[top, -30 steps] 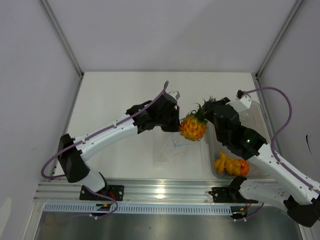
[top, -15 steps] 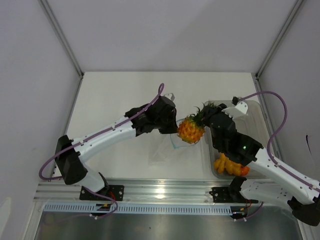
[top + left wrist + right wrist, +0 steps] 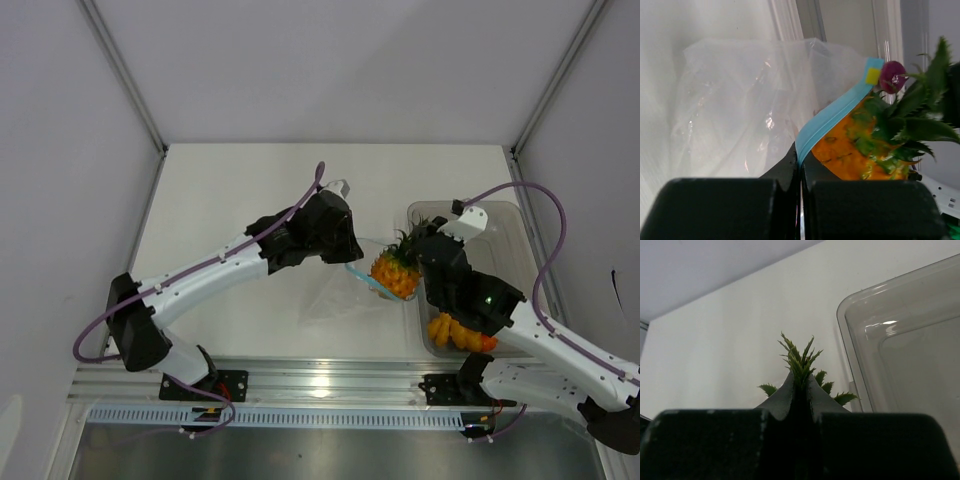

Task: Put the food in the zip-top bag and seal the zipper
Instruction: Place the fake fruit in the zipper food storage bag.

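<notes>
The yellow-orange pineapple (image 3: pixel 394 274) hangs by its green crown (image 3: pixel 801 365) from my right gripper (image 3: pixel 418 250), which is shut on the crown; its body (image 3: pixel 860 150) sits at the mouth of the clear zip-top bag (image 3: pixel 335 298). My left gripper (image 3: pixel 345 252) is shut on the bag's teal-blue zipper strip (image 3: pixel 832 117) and holds that edge lifted. The strip (image 3: pixel 366 281) runs along the pineapple's left side. A magenta-purple round piece (image 3: pixel 893 76) shows beyond the strip's end. Lumpy orange pieces (image 3: pixel 446 329) and a red-orange one (image 3: pixel 486 341) lie in the grey bin.
The grey translucent bin (image 3: pixel 512 228) stands at the right, partly under my right arm; its rim (image 3: pixel 850 335) shows in the right wrist view. The aluminium rail (image 3: pixel 320 378) runs along the near edge. White walls enclose the table.
My right gripper has lowered the pineapple down and slightly right to the bag's mouth. My left gripper has stayed shut on the zipper strip, shifting slightly.
</notes>
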{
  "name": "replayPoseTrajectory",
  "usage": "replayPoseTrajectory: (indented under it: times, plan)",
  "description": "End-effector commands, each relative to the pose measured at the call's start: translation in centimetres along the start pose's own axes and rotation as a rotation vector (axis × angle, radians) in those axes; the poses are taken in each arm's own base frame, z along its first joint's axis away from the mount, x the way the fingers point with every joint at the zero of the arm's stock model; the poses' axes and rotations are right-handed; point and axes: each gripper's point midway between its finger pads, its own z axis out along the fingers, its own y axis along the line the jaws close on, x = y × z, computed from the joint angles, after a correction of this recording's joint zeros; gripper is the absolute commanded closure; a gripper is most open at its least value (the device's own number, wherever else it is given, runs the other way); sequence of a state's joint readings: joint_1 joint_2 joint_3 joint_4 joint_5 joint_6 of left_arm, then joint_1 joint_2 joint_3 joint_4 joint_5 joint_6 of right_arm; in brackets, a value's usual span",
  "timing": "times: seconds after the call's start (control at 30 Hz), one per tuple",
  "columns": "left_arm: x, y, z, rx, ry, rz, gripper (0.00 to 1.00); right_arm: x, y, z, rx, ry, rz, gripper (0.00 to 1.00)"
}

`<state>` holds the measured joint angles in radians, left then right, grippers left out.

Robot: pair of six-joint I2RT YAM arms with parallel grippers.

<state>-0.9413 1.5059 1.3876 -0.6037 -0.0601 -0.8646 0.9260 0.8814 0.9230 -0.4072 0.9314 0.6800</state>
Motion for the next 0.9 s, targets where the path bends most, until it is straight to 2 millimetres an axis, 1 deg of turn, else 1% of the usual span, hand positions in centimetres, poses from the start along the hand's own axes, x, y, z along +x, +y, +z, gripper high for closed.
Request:
replayPoseTrajectory:
  times: [0.0,0.1,0.17,0.23,0.3,0.33,0.37,0.43,0.47,0.5,0.53,0.57,0.6,0.63,0.67,0.7,0.73,0.77,0.83,0.87]
  plan:
    - [-4.1,-2.6,-3.2,0.08,-0.159,-0.006,1.0,-0.5,-1.1,-0.2,0.033,-0.01,-0.136,1.0]
    - [-4.1,-2.7,-3.2,0.085,-0.154,-0.009,0.99,-0.1,-0.9,0.0,0.018,-0.006,-0.14,1.0]
    - [-3.6,-3.8,-3.0,0.139,-0.124,-0.023,0.99,0.3,-0.4,0.1,0.006,0.003,-0.101,1.0]
    - [-3.1,-4.4,-2.5,0.163,-0.098,-0.04,0.99,1.0,0.3,0.5,0.009,0.02,-0.032,1.0]
    - [-2.8,-4.9,-2.2,0.175,-0.079,-0.043,0.99,0.8,1.2,0.6,0.005,0.027,0.038,0.99]
    - [-2.6,-4.8,-1.8,0.168,-0.072,-0.055,0.99,0.9,1.7,0.7,0.011,0.032,0.117,0.99]
    - [-2.5,-4.6,-1.6,0.159,-0.068,-0.061,0.99,0.8,1.9,0.6,0.015,0.031,0.149,1.0]
    - [-2.6,-4.6,-1.7,0.162,-0.076,-0.083,0.99,0.4,3.1,0.4,-0.019,0.025,0.217,1.0]
    - [-2.6,-4.7,-1.6,0.162,-0.076,-0.091,0.99,0.2,3.8,0.3,-0.046,0.021,0.221,1.0]
    - [-2.6,-4.7,-1.6,0.162,-0.076,-0.096,0.99,1.5,4.5,0.1,-0.102,0.05,0.184,0.99]
    - [-2.8,-5.1,-1.6,0.169,-0.076,-0.096,0.99,0.2,5.9,-0.3,-0.187,0.003,0.162,0.98]
    - [-3.0,-5.4,-1.7,0.175,-0.071,-0.095,0.99,0.0,6.5,-0.9,-0.24,-0.016,0.143,0.96]
    - [-2.7,-5.3,-1.6,0.167,-0.057,-0.091,0.99,1.8,6.1,-1.0,-0.272,-0.012,0.087,0.95]
    - [-2.9,-5.5,-1.6,0.168,-0.059,-0.08,0.99,0.7,7.1,-1.8,-0.336,-0.059,0.123,0.94]
    - [-2.8,-5.2,-1.3,0.158,-0.055,-0.076,0.99,0.0,6.7,-2.3,-0.358,-0.08,0.112,0.94]
    - [-2.3,-5.3,-1.2,0.174,-0.025,-0.066,0.99,-0.2,6.6,-2.6,-0.374,-0.087,0.102,0.94]
    - [-2.1,-5.1,-0.9,0.172,-0.015,-0.065,0.99,-0.2,6.7,-3.0,-0.412,-0.087,0.092,0.94]
    - [-1.9,-5.1,-0.6,0.173,-0.001,-0.063,0.99,-1.0,6.6,-3.7,-0.447,-0.109,0.069,0.94]
    - [-1.4,-5.2,-0.3,0.2,0.036,-0.046,0.99,-1.3,7.3,-4.6,-0.524,-0.114,0.036,0.94]
    - [-1.4,-5.3,-0.3,0.211,0.046,-0.039,0.99,-1.7,7.2,-5.0,-0.544,-0.123,0.028,0.94]
